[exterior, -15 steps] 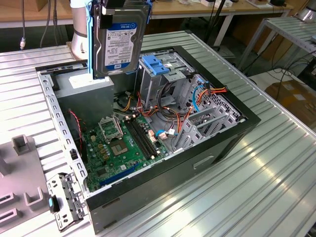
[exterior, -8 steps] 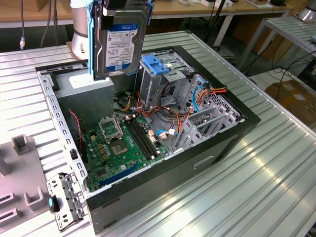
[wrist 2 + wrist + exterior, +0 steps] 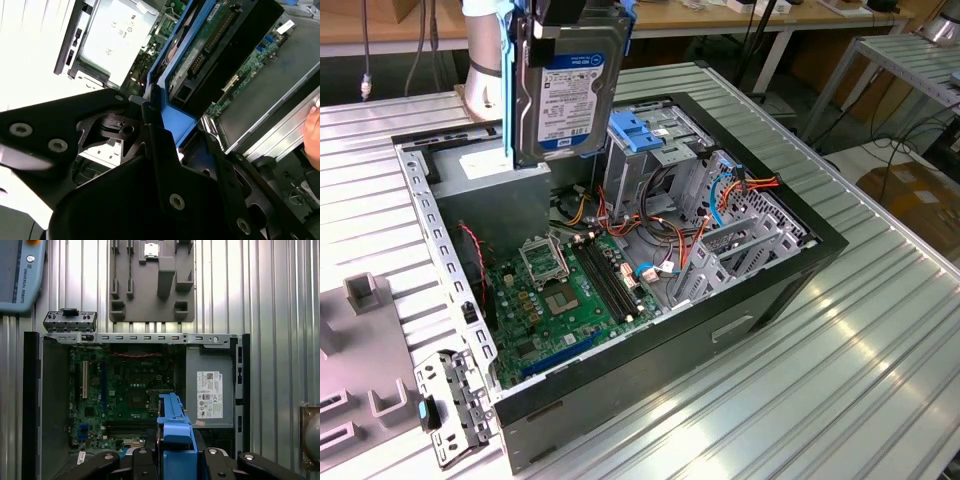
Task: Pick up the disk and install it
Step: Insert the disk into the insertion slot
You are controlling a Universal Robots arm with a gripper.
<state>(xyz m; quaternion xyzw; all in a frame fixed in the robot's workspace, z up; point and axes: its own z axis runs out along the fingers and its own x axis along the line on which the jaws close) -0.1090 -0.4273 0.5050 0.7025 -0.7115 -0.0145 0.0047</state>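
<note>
Your arm and claw, seen close

Your arm (image 3: pixel 480 75) is a smooth silver-grey tube in the exterior view. In both wrist views your claw (image 3: pixel 170 125) (image 3: pixel 176 460) is matte black, built from angular plates and blocky links, with round silver screws (image 3: pixel 176 201) sunk into its faces.

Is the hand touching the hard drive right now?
Touching. In the first wrist view the hand grips the hard drive by its blue rails from both sides with no gap, and in the exterior view the drive hangs above the open computer.
</note>
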